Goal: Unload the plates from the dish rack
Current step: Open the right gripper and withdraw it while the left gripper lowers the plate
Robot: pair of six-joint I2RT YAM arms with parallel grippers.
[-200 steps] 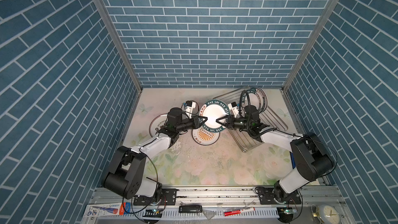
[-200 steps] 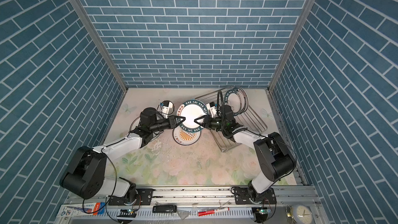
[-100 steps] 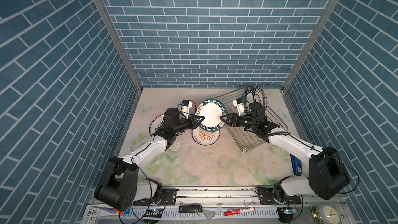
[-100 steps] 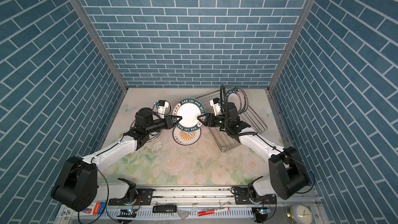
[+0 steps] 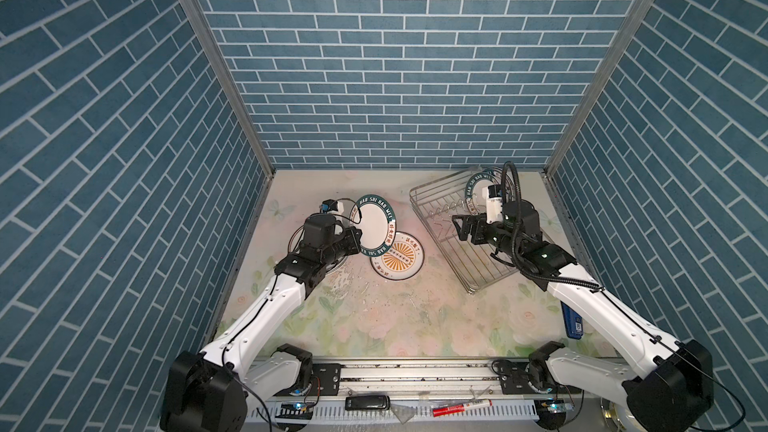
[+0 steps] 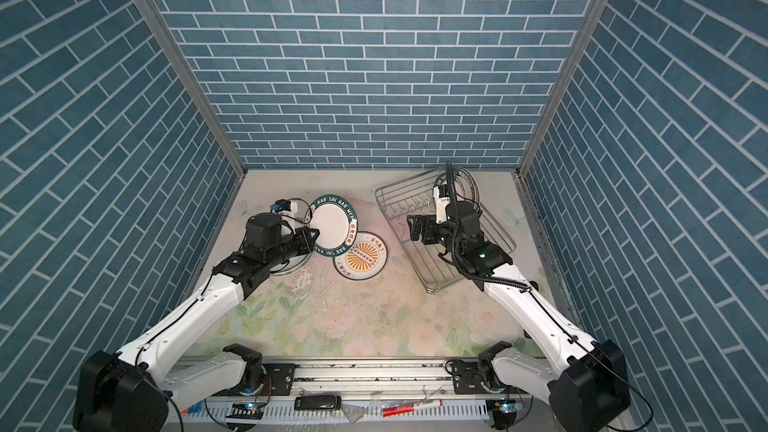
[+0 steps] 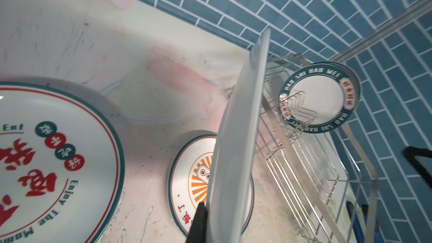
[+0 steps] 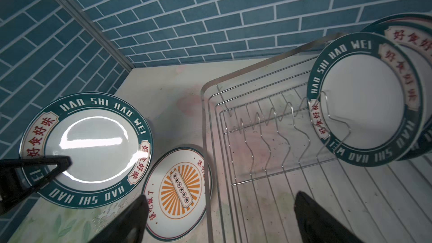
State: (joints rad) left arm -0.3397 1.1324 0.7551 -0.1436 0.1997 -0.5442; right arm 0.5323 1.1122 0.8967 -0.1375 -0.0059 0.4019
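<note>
A green-rimmed plate (image 5: 376,224) (image 6: 331,222) hangs tilted above the table, and my left gripper (image 5: 358,238) (image 6: 312,238) is shut on its rim. It is edge-on in the left wrist view (image 7: 236,148), with one finger (image 7: 198,223) against it. My right gripper (image 5: 459,227) (image 6: 412,228) (image 8: 219,216) stands open and empty over the dish rack (image 5: 469,261) (image 6: 432,259) (image 8: 268,160). Green-rimmed plates (image 5: 478,191) (image 8: 362,113) (image 7: 320,97) stand in the rack's far slots. A sunburst plate (image 5: 399,259) (image 8: 180,192) and a red-character plate (image 7: 46,160) lie flat on the table.
Blue brick walls close in the back and both sides. A blue object (image 5: 575,322) lies by the right wall near the front. A black device (image 5: 368,401) and a red marker (image 5: 461,407) rest on the front rail.
My right gripper has let go of the green-rimmed plate, opened and drawn back right over the rack. The left gripper now holds that plate alone, shifted slightly left.
</note>
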